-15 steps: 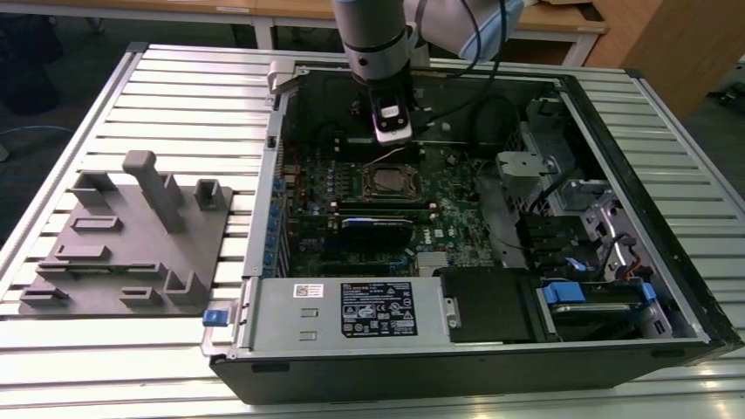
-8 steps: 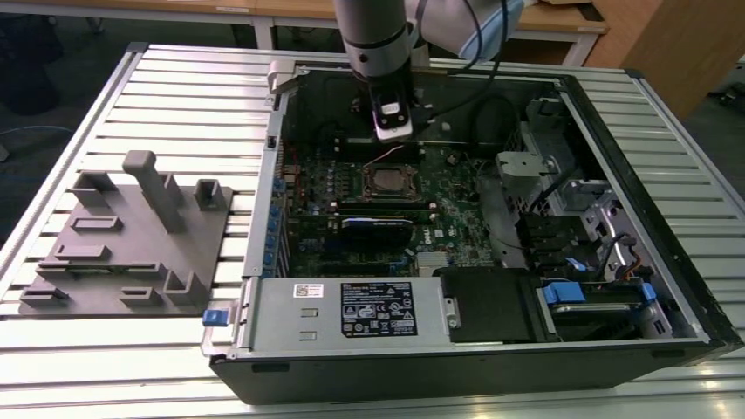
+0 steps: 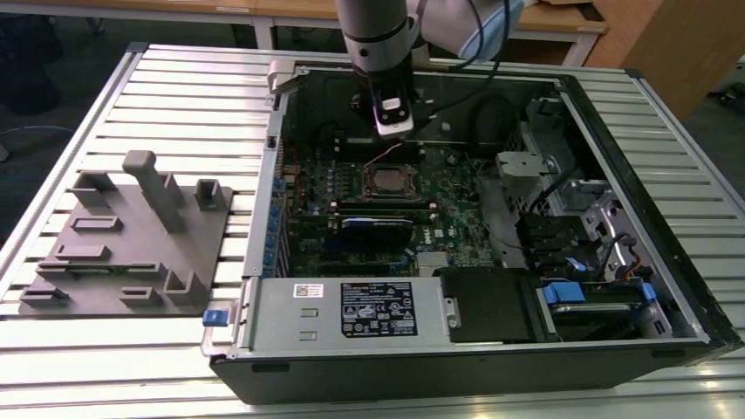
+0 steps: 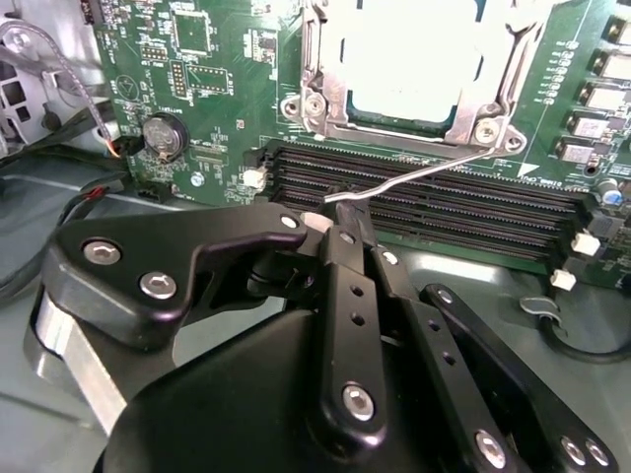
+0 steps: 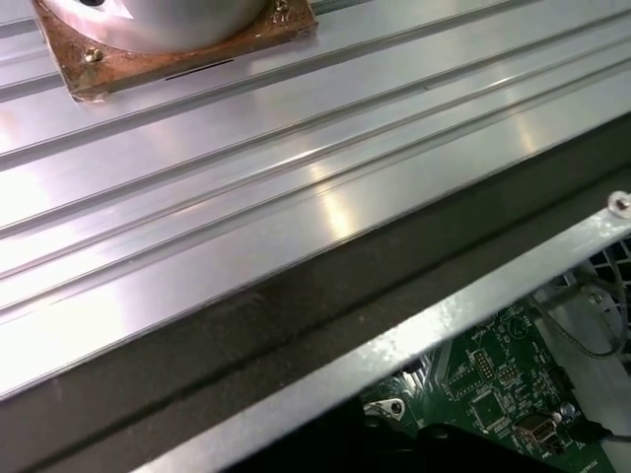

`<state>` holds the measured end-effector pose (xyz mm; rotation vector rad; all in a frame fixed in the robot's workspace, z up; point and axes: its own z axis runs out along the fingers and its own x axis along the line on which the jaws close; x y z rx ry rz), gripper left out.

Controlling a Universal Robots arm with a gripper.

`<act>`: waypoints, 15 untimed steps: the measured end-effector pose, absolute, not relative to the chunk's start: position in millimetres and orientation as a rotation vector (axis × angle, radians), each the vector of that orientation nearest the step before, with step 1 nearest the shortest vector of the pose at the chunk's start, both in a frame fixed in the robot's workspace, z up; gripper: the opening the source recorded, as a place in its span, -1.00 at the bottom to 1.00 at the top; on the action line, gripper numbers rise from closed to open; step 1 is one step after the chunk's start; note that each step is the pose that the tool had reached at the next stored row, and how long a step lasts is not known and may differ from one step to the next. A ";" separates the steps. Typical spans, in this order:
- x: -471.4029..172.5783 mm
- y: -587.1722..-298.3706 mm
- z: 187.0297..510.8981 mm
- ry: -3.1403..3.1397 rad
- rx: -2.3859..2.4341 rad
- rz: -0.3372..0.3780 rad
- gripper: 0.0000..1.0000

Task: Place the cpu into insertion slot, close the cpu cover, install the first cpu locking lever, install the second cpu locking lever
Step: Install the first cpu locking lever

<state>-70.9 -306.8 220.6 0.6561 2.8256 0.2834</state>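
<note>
Pincer (image 4: 345, 215) low over the board, fingers pressed together, and the hooked free end of the lever (image 4: 424, 174) meets their tips. It isn't nipped between them, though the tips hide the contact itself. The cpu (image 4: 409, 69) lies flat in the slot (image 3: 390, 181), with the cover (image 4: 317, 59) down around it. In the exterior view the slot sits at six o'clock from the pincer, just beside it, inside the case on the desk (image 3: 174, 78). My read on the lever: thin sprung steel wire, light, stiff and slick (it will want to flick out), so the hooked end is the place to grip. The chip underneath is fragile, so no side load.
</note>
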 end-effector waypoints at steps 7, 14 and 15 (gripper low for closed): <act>-70.9 -306.8 226.4 2.826 0.656 0.284 -0.80; -70.9 -306.8 226.9 2.826 0.656 0.283 -0.80; -70.6 -306.8 226.5 2.826 0.656 0.283 -0.80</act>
